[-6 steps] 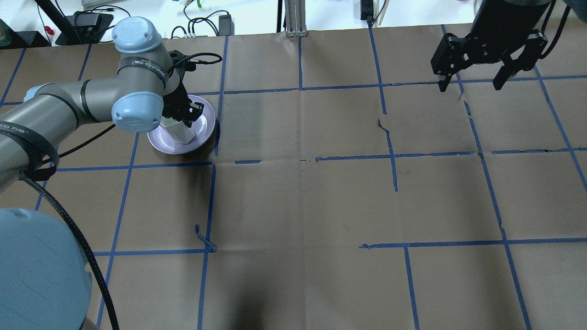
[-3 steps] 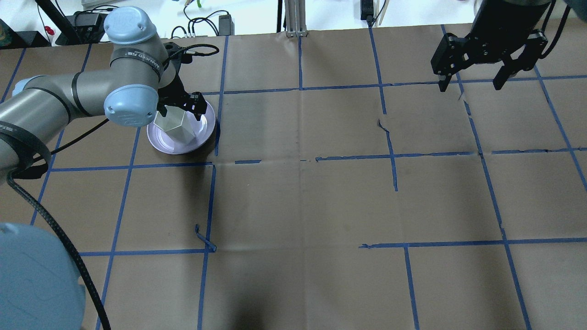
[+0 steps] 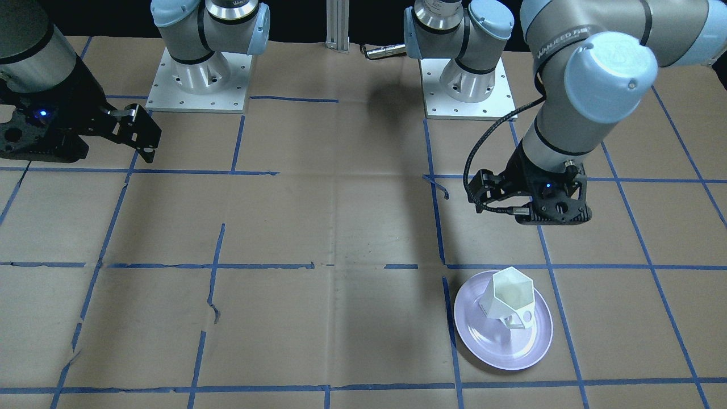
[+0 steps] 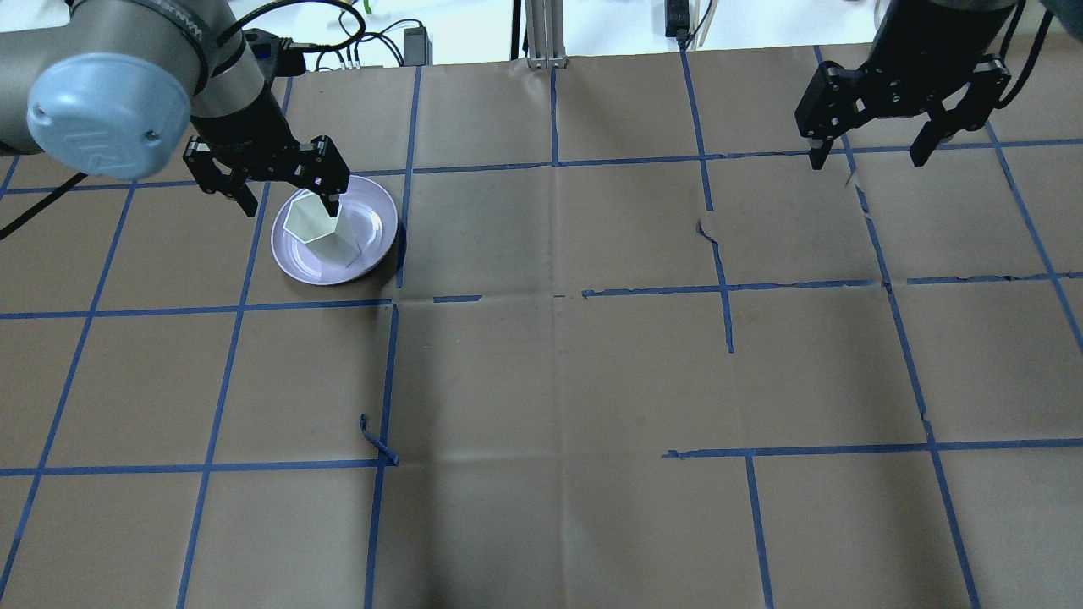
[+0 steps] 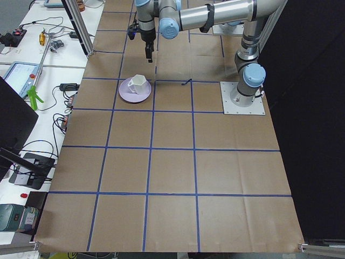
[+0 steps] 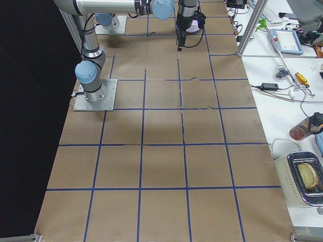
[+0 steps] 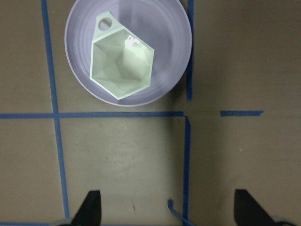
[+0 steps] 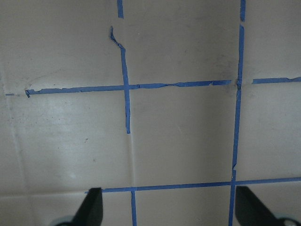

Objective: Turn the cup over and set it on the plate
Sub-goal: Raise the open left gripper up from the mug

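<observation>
The white faceted cup [image 4: 317, 227] stands upright, rim up, on the pale lavender plate [image 4: 292, 262] at the table's far left. It also shows in the front view [image 3: 511, 295] on the plate [image 3: 488, 346], and in the left wrist view [image 7: 122, 63] on the plate [image 7: 176, 42]. My left gripper [image 4: 290, 203] is open and empty, raised above the plate's near side and clear of the cup; its fingertips [image 7: 91, 207] stand wide apart. My right gripper [image 4: 867, 156] is open and empty, held high over the far right.
Brown paper with a blue tape grid [image 4: 554, 161] covers the table. A loose curl of tape [image 4: 376, 440] sticks up near the left middle. Cables and power bricks [image 4: 381, 42] lie beyond the far edge. The right wrist view shows only paper and tape [image 8: 126, 87].
My left gripper has let go of the cup, opened wide and risen away from it. The cup now stands free on the plate. The right arm has not moved.
</observation>
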Controlling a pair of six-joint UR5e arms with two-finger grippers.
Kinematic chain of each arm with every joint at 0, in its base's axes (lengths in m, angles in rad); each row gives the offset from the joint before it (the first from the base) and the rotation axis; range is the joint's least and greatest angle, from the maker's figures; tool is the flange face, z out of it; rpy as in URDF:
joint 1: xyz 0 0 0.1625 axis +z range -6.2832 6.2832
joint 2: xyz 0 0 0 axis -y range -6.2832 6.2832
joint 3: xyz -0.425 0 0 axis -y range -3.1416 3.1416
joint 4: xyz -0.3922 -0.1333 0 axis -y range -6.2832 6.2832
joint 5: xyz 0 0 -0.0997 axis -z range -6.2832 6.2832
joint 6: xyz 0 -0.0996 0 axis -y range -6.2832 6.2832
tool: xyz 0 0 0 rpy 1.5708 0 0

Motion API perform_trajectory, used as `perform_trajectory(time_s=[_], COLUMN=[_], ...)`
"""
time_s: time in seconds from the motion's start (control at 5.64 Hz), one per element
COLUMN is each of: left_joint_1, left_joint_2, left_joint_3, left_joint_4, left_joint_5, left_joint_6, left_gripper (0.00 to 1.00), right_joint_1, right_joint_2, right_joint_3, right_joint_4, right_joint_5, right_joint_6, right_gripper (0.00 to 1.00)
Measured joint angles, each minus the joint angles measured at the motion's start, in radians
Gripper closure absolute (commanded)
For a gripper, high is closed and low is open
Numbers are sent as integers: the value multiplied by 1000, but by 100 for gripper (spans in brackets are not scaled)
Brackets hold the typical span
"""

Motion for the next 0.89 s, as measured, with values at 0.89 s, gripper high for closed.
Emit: perform_trajectory(time_s=[0.89], left_joint_1=[-92], left_joint_2=[104], left_joint_3=[30], left_joint_4=[-131], left_joint_5=[-23], left_joint_6=[-72], left_gripper=[1], right_joint_1=[0], right_joint_2=[0], right_joint_3=[0], right_joint_4=[0], right_joint_5=[0], right_joint_6=[0], right_gripper=[0])
